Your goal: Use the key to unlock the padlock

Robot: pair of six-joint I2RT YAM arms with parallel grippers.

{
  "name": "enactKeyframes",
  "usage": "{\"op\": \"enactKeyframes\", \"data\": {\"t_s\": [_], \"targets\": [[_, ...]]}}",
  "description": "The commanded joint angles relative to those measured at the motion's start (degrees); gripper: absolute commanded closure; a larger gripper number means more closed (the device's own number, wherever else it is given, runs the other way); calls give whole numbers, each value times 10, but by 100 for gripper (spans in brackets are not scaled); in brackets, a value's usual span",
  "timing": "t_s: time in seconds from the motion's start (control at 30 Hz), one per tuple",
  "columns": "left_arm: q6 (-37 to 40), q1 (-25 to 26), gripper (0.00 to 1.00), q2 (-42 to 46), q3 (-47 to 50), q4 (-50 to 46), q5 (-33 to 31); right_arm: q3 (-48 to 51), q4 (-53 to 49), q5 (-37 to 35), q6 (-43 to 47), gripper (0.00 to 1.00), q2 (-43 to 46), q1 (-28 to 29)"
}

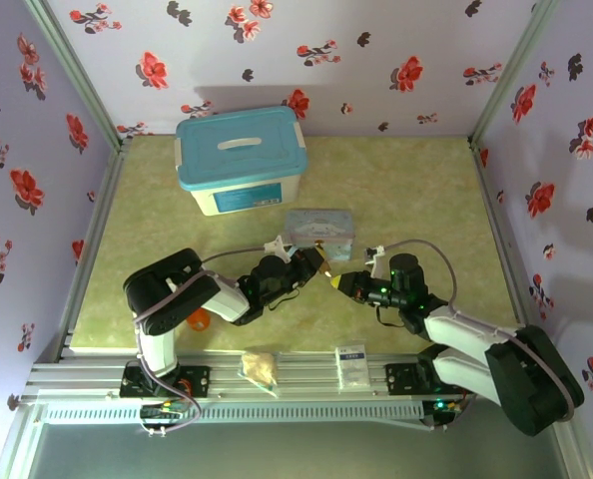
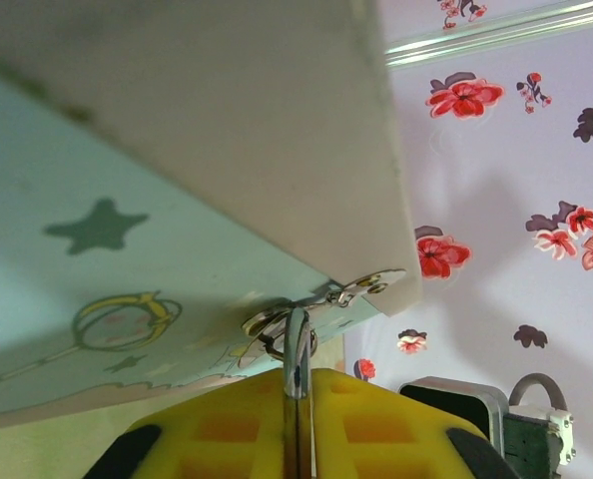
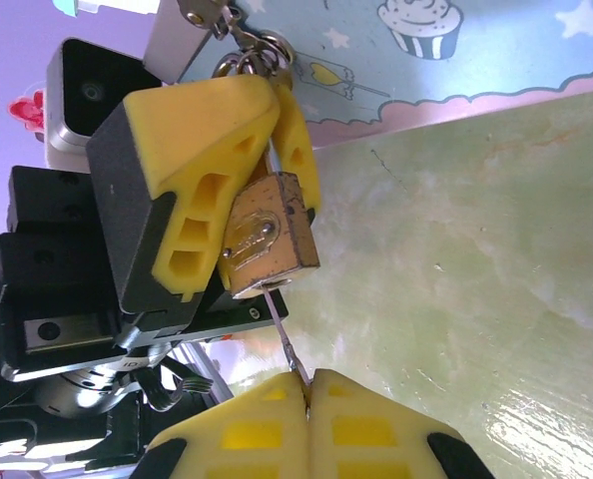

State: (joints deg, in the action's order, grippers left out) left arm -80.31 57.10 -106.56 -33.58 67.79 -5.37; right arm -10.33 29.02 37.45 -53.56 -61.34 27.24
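Observation:
The brass padlock [image 3: 273, 232] hangs with its silvery shackle [image 2: 296, 351] threaded through the ring of the clasp [image 2: 368, 287] on the pale blue cartoon tin [image 1: 319, 228]. My left gripper [image 2: 298, 404] is shut on the padlock, its yellow fingers [image 3: 202, 150] clamped on both sides of the shackle. The thin silvery key [image 3: 285, 334] points up, and its tip enters the keyhole in the padlock's underside. My right gripper [image 3: 308, 387] is shut on the key's head, which is hidden between the pads. From above, the left gripper [image 1: 314, 262] and right gripper [image 1: 335, 281] meet just in front of the tin.
A white box with a blue lid [image 1: 240, 160] stands at the back left. An orange-red cup [image 1: 199, 319] sits by the left arm. A beige wrapped lump [image 1: 260, 367] and a white sachet [image 1: 351, 364] lie on the front rail. Floral walls enclose the green mat [image 1: 416, 200].

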Motion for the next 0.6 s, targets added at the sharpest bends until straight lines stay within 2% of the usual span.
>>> {"op": "enactKeyframes", "data": {"t_s": [0.0,0.3,0.57], "targets": [[-2,3,100,-10,-17,38,6,4,-7,-8,9,100,13,-4],[-13,6,100,-2,-21,42,12,3,32,-16,-6,100,-4,-10],[-25,12,100,-10,-34,49,21,1,8,-27,-3,100,14,-16]]}}
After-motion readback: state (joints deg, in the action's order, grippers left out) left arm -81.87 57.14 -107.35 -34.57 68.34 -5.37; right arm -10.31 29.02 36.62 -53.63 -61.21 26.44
